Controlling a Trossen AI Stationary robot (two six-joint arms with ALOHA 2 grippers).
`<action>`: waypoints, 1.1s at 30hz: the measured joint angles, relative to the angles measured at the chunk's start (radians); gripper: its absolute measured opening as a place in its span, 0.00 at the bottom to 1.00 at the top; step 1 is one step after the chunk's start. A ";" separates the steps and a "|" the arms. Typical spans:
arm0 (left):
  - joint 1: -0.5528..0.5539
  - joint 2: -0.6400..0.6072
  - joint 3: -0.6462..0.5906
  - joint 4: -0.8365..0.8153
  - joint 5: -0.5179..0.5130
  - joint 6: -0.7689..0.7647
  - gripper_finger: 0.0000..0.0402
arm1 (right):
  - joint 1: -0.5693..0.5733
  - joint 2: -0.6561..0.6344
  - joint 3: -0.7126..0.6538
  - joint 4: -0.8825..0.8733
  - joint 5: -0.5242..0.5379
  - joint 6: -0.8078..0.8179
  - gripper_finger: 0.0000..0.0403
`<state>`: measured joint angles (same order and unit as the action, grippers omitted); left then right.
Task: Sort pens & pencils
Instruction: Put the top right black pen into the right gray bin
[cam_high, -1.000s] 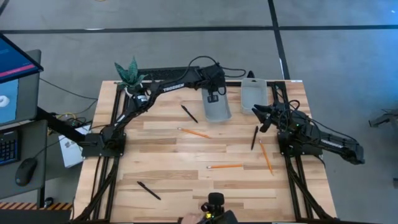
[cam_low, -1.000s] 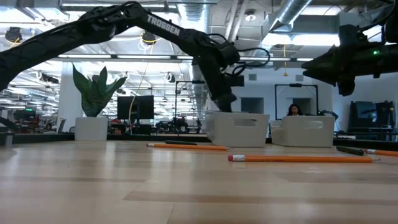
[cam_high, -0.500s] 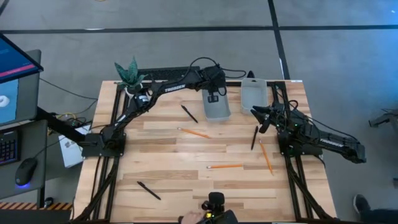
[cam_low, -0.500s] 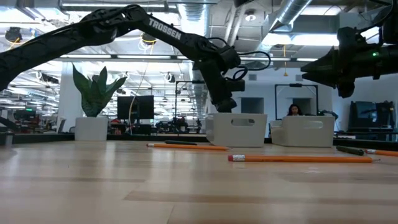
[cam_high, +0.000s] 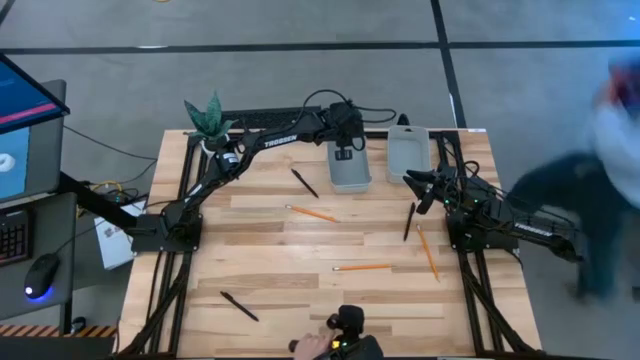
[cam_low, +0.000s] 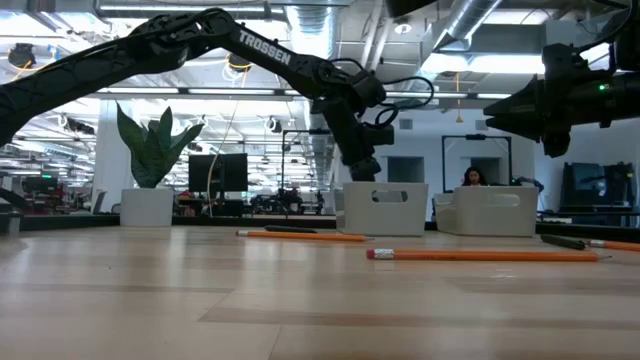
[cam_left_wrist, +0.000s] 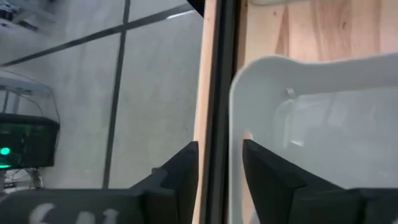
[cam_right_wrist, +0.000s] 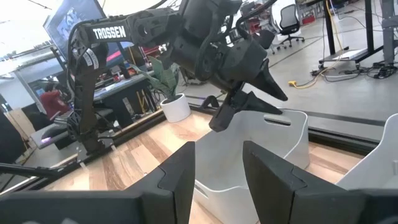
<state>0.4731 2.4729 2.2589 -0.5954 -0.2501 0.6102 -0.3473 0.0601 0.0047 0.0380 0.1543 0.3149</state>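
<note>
Wooden table (cam_high: 260, 270) carries scattered pens (cam_high: 304, 182) and pencils (cam_high: 315, 213). Left gripper (cam_high: 344, 158) hangs over the nearer bin (cam_high: 352, 178), fingers apart, empty; a pen lies just beside. Right gripper (cam_high: 418, 187), fingers apart, hovers above another pen.

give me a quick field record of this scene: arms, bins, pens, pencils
left tool: above the left bin, fingers apart, nothing held
right tool: off the table near the right bin, open, empty
pens on table: three
pencils on table: three
plant: far left corner
person: blurred, beyond the right edge
</note>
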 joint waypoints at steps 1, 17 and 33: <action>0.001 0.000 0.000 0.010 0.000 0.000 0.31 | 0.000 0.000 0.000 0.000 0.000 0.000 0.39; -0.002 0.000 0.033 0.041 -0.070 -0.002 0.34 | 0.000 0.000 0.000 0.000 0.000 0.000 0.39; 0.008 -0.201 0.098 -0.063 0.115 -0.266 0.34 | -0.002 -0.001 0.000 0.003 0.005 0.000 0.39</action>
<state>0.4811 2.2718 2.3566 -0.6581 -0.1352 0.3443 -0.3493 0.0589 0.0045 0.0409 0.1593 0.3149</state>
